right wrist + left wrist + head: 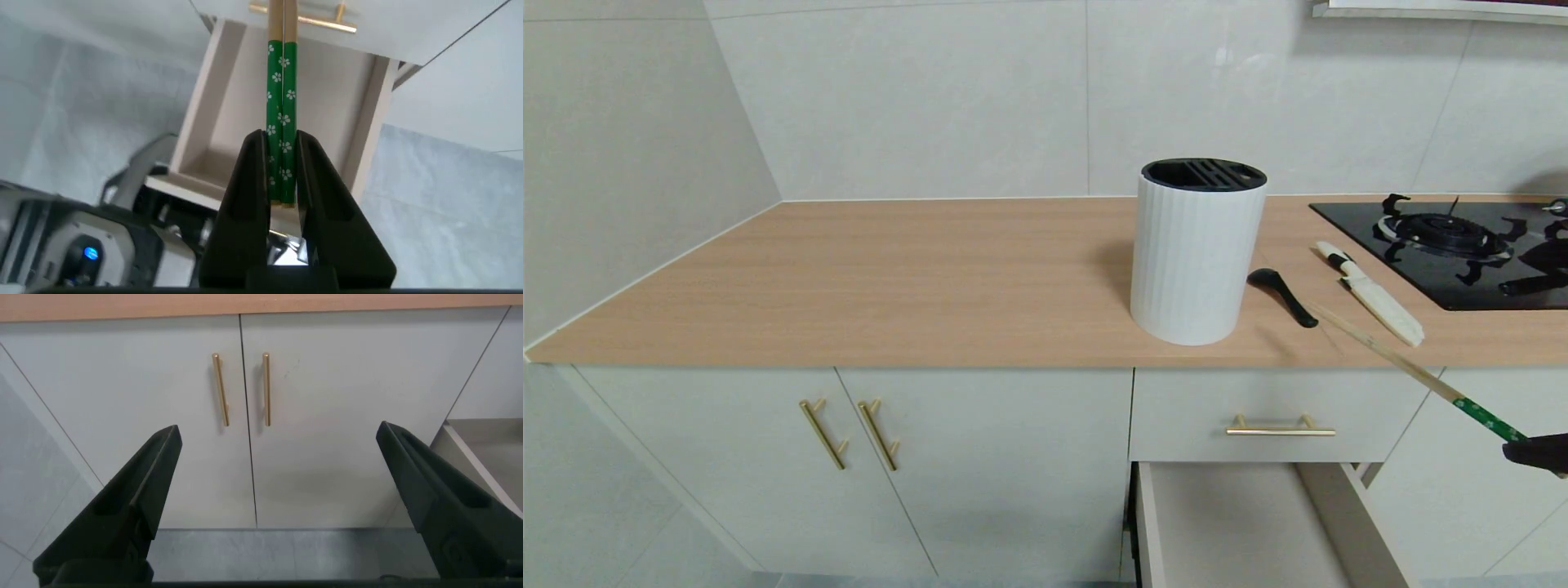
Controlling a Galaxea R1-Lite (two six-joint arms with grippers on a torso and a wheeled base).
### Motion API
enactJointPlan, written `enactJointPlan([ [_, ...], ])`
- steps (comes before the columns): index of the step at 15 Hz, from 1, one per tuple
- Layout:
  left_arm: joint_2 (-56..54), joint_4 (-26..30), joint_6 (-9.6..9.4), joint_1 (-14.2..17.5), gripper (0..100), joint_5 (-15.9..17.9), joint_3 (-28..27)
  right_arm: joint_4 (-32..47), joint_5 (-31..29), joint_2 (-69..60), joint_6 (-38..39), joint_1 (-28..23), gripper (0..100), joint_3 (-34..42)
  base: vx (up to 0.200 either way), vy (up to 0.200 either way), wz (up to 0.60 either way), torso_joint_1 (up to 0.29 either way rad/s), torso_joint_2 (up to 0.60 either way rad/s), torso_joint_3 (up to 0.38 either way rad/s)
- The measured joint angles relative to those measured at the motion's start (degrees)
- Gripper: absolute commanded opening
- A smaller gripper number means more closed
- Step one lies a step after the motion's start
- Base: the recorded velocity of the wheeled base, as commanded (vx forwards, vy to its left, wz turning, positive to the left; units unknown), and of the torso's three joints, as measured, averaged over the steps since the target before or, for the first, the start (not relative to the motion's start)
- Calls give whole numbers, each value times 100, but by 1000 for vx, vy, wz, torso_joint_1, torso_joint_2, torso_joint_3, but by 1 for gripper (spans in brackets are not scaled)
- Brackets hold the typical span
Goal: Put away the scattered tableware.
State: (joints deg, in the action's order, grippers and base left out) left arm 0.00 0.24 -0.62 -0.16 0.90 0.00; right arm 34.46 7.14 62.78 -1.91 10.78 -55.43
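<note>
Now, right gripper (283, 155): clamped on the green-ended chopsticks (283, 82), their tips over the table (890, 278) edge, near the open drawer (1233, 523).
Left gripper (278, 433): spread wide, empty, facing the cabinet doors (327, 416).
Holder (1196, 253): upright on the table.
Spoon (1282, 296), knife (1372, 294): lying between the holder and the stove (1445, 245).
</note>
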Motion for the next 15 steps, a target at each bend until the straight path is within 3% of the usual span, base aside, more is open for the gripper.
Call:
enactJointPlan([
  [4,0,0,2,2,100,2,0,-59,-22,124,-11,389,0,218,0,0,0,-62,144,79],
  [15,0,0,0,5,100,2,0,-523,-28,393,-16,1047,0,714,0,0,0,-183,460,264],
])
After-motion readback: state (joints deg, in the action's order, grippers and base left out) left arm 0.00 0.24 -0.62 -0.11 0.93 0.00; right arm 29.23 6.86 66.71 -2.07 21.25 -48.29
